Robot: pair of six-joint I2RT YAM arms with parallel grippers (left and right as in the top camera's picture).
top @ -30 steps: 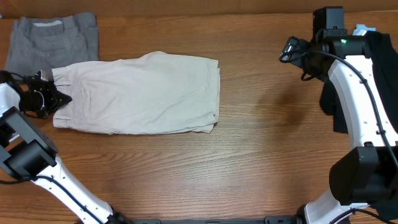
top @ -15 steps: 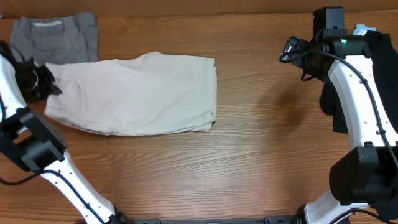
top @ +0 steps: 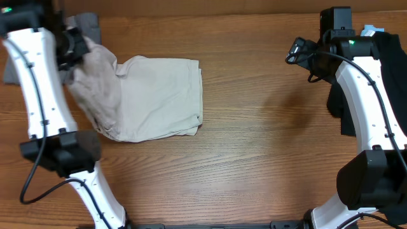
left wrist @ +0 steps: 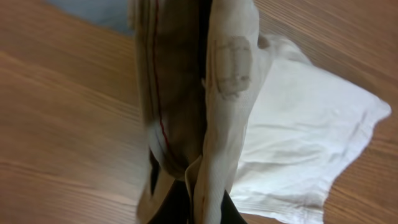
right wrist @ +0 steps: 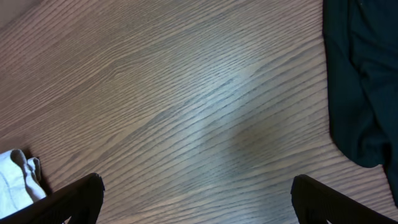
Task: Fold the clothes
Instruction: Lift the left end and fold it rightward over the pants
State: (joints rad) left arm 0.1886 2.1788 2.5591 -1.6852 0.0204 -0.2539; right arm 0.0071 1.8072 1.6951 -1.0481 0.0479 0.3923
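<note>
left gripper (top: 74, 46): closed on the waistband end of the cream shorts (top: 159, 95). in the left wrist view the bunched cloth (left wrist: 227, 93) runs straight out from between the dark fingers (left wrist: 180, 208), with no gap visible between them. that end is held up off the table (top: 267, 146) at the far left. the rest of the garment slopes down and lies flat on the wood, left of centre, leg hems toward the middle.

right gripper (right wrist: 198, 182): fingers spread wide. nothing is between them and they touch nothing. it hangs above bare wood at the far right.

grey shorts (top: 90, 25): far left corner, mostly hidden behind the left arm. i cannot tell whether they touch the cream shorts.

black garment (top: 389, 70): right edge of the table, beside the right arm, with a blue tag (top: 371, 30) at its far end. in the right wrist view it lies near the right finger (right wrist: 323, 199); contact cannot be judged.
</note>
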